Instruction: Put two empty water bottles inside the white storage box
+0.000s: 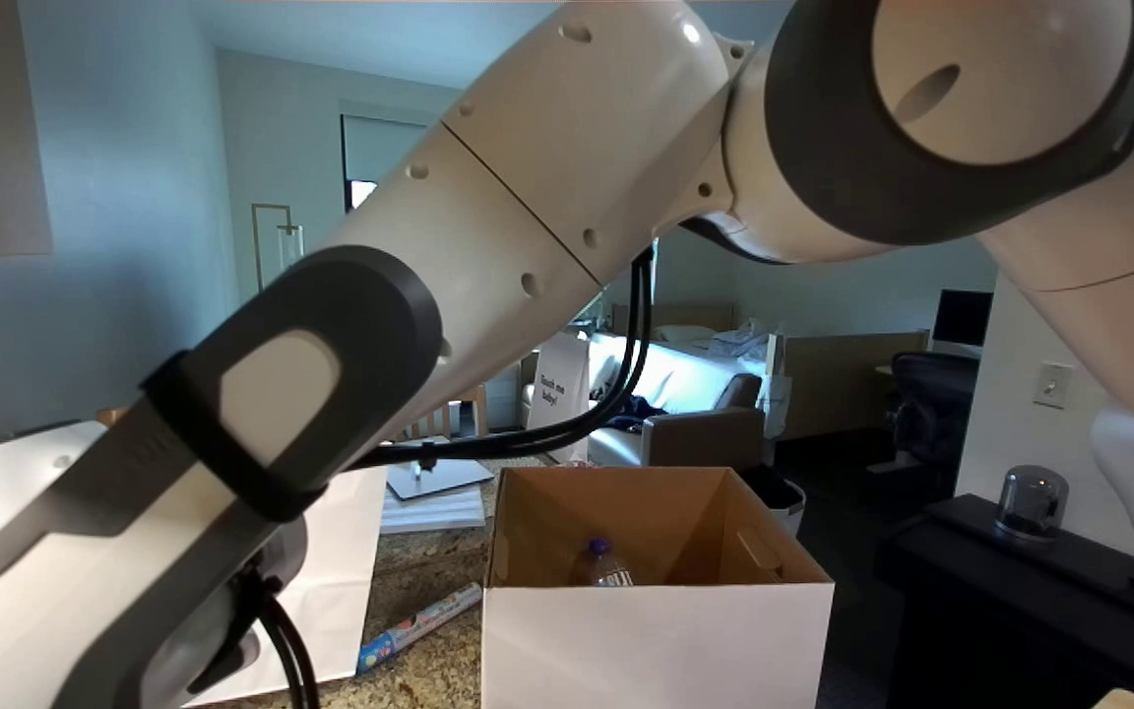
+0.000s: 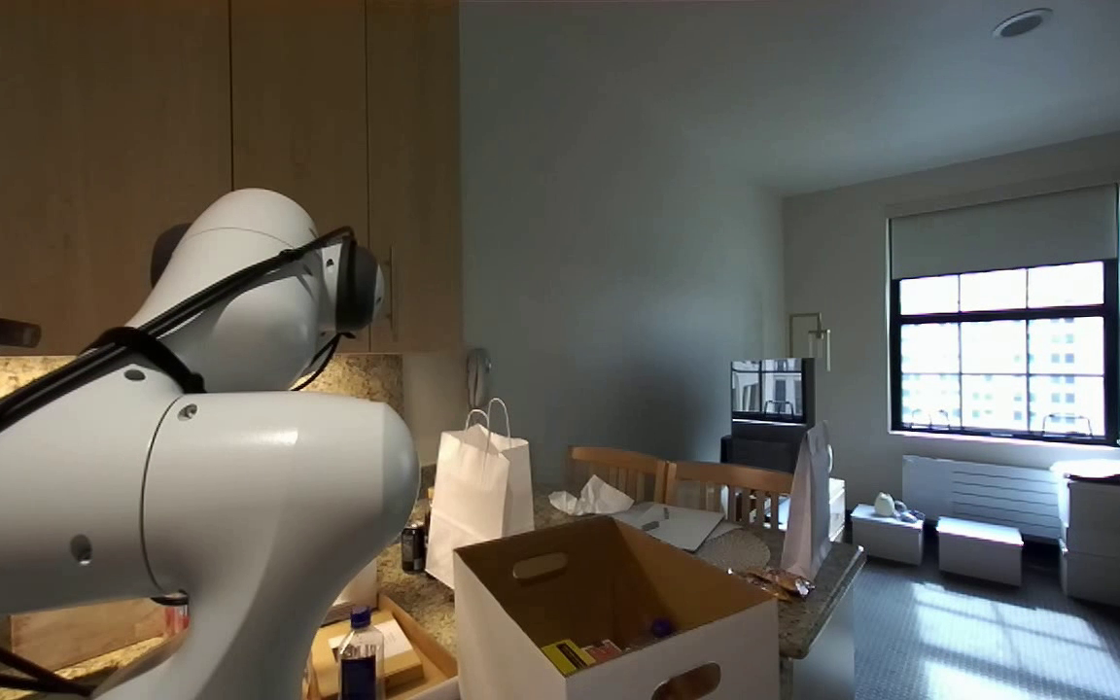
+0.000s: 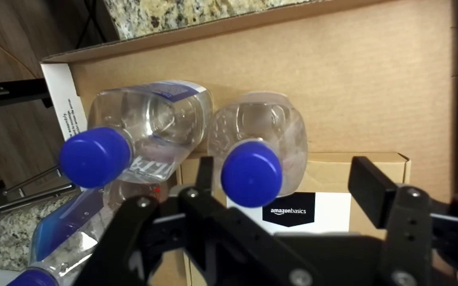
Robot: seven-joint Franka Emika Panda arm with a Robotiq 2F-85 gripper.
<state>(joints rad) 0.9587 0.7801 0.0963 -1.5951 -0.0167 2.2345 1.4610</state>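
In the wrist view my gripper stands open. A clear water bottle with a blue cap shows between its fingers, closer to the left one; the jaws are not closed on it. Left of it leans a second clear bottle, and a third shows at lower left. The white storage box appears in both exterior views, top open, brown inside. A blue-capped bottle is inside that box. Another bottle stands beside the box in an exterior view. Both exterior views hide the gripper.
Under the gripper lies a shallow cardboard tray holding a brown carton. A white paper bag with handles stands behind the storage box. A blue patterned tube lies on the granite counter. Inside the storage box is a yellow packet.
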